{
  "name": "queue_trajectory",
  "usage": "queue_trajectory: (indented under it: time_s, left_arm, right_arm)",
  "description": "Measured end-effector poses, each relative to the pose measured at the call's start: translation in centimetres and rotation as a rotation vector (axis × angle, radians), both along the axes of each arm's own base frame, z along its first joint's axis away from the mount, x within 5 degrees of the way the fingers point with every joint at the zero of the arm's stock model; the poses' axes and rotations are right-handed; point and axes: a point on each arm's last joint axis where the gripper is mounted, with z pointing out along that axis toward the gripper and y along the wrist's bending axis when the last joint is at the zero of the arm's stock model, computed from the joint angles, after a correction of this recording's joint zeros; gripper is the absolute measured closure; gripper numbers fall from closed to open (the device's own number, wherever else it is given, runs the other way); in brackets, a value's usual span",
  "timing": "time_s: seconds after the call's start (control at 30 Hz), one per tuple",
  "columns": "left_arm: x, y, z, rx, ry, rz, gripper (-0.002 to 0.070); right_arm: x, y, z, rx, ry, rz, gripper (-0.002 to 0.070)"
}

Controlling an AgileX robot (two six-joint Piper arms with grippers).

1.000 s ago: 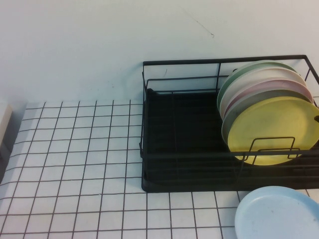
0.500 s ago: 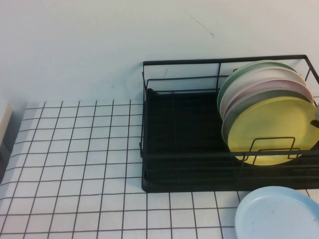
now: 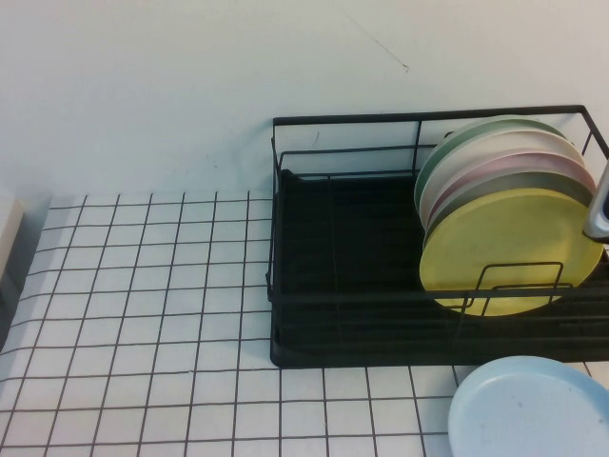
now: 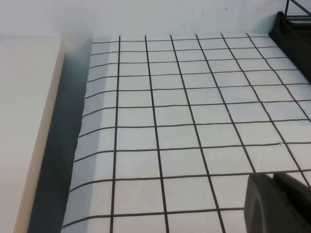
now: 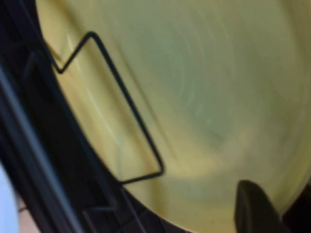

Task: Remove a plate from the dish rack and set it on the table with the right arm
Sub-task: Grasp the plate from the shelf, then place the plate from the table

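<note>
yellow plate point(image 3: 509, 249) stands on edge at the front of the stack in the dish rack point(image 3: 343, 286) | right gripper point(image 3: 598, 211) at its right rim, nearer arm; grip state: cannot tell | left gripper point(image 4: 277, 204) over the counter point(image 3: 143, 314), well apart; cannot tell

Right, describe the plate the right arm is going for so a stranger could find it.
Look in the black dish rack at the table's right side, where plates stand on edge. It is the front one, the yellow plate, beside the right gripper; the left gripper is parked far away.
</note>
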Motion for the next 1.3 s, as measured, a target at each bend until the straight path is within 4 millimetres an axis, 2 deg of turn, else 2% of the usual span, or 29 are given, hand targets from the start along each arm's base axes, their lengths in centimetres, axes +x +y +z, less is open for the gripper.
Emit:
queue_trajectory:
  time_s: [0.03, 0.1, 0.37, 0.47, 0.57, 0.77, 0.83, 0.97, 1.03, 1.13, 1.2, 1.3]
  left_arm:
    - [0.0, 0.0, 0.0, 0.000, 0.000, 0.000, 0.0678]
    - [0.0, 0.0, 0.0, 0.000, 0.000, 0.000, 0.0678]
    - [0.0, 0.0, 0.0, 0.000, 0.000, 0.000, 0.0678]
    - [0.0, 0.0, 0.0, 0.000, 0.000, 0.000, 0.0678]
    - [0.0, 0.0, 0.0, 0.000, 0.000, 0.000, 0.0678]
    - [0.0, 0.0, 0.0, 0.000, 0.000, 0.000, 0.0678]
    - [0.0, 0.0, 0.0, 0.000, 0.000, 0.000, 0.0678]
    - [0.0, 0.0, 0.0, 0.000, 0.000, 0.000, 0.0678]
    - [0.0, 0.0, 0.0, 0.000, 0.000, 0.000, 0.0678]
    - [0.0, 0.0, 0.0, 0.000, 0.000, 0.000, 0.0678]
    - [0.0, 0.0, 0.0, -0.004, 0.000, 0.001, 0.0678]
    - [0.0, 0.0, 0.0, -0.002, 0.000, 0.001, 0.0678]
  right_arm:
    - [0.1, -0.1, 0.0, -0.003, -0.006, -0.008, 0.0568]
    - [0.2, -0.1, 0.0, 0.000, -0.012, -0.020, 0.0617]
    - [0.3, 0.0, 0.3, 0.033, -0.011, -0.031, 0.0643]
    - [0.0, 0.2, 1.1, 0.060, -0.024, -0.032, 0.0645]
    - [-0.8, 0.4, 3.0, 0.080, -0.069, -0.020, 0.0647]
    - [-3.4, 0.7, 9.4, 0.118, -0.246, 0.005, 0.0654]
    - [-5.0, 0.9, 11.6, 0.158, -0.291, 0.003, 0.0664]
    - [-8.0, 1.3, 14.1, 0.263, -0.299, -0.003, 0.0666]
    - [-9.7, 1.8, 14.8, 0.314, -0.246, 0.018, 0.0666]
    - [-11.7, 2.4, 14.4, 0.363, -0.068, 0.052, 0.0667]
    - [-12.5, 2.5, 13.7, 0.375, 0.066, 0.044, 0.0667]
    - [-13.5, 2.4, 11.6, 0.375, 0.268, -0.022, 0.0667]
